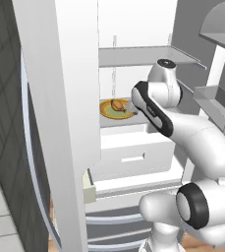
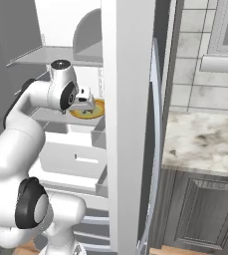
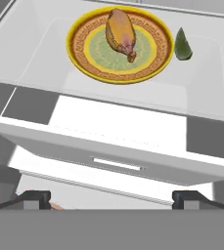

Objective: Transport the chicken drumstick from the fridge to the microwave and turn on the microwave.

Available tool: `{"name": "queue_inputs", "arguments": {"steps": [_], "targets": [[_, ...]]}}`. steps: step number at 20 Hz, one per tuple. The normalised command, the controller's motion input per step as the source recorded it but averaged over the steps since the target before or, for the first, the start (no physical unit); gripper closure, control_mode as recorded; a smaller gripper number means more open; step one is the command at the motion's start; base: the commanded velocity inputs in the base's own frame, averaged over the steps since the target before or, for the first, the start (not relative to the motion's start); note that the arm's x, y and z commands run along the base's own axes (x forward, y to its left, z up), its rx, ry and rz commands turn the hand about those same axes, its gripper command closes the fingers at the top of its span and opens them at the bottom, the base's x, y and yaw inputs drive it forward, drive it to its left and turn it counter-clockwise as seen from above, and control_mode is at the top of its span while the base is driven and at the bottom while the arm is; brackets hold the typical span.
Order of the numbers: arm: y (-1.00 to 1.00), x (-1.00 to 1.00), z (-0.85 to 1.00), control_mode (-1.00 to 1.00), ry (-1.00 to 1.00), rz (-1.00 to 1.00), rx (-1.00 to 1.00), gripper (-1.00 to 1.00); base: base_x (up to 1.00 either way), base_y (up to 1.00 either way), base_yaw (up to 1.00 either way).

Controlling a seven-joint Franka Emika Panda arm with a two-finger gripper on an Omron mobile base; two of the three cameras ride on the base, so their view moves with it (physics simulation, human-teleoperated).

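Note:
The fridge [image 1: 133, 55] stands open with my arm reaching into it. On a middle shelf lies a yellow plate [image 3: 84, 58], and the golden-brown chicken drumstick [image 3: 120, 33] rests on it with its thin end toward me. In the hand view my gripper [image 3: 111, 199] is open, its fingertips [image 3: 33, 197] wide apart with nothing between them, hanging short of the plate over the drawer front. From the right base view the gripper [image 2: 85, 103] sits just at the plate's [image 2: 96, 112] near edge. The microwave is out of view.
A small green cone-shaped item [image 3: 183, 45] lies on the shelf right of the plate. A white drawer [image 3: 118, 146] juts out below the shelf. The fridge door [image 2: 128, 124] stands between the arm and a marble counter [image 2: 200, 139].

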Motion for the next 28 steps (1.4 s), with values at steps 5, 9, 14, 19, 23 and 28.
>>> {"name": "queue_inputs", "arguments": {"steps": [5,9,14,19,23,28], "targets": [[0.25,0.24,-0.14,-1.0,-0.01,0.08,0.0,-1.0,0.0,0.0,0.0],[0.02,0.2,-0.09,-1.0,-0.05,0.08,0.0,-1.0,0.0,0.0,0.0],[0.0,0.28,-0.14,-1.0,-0.04,0.06,0.0,-1.0,0.0,0.0,0.0],[0.01,0.28,-0.11,-1.0,-0.05,0.04,0.0,-1.0,0.0,0.0,0.0],[0.02,0.3,-0.05,-1.0,-0.04,0.0,0.0,-1.0,0.0,0.0,0.0],[0.02,0.35,-0.11,-1.0,0.0,0.0,0.01,-1.0,0.0,0.0,0.0]]}}
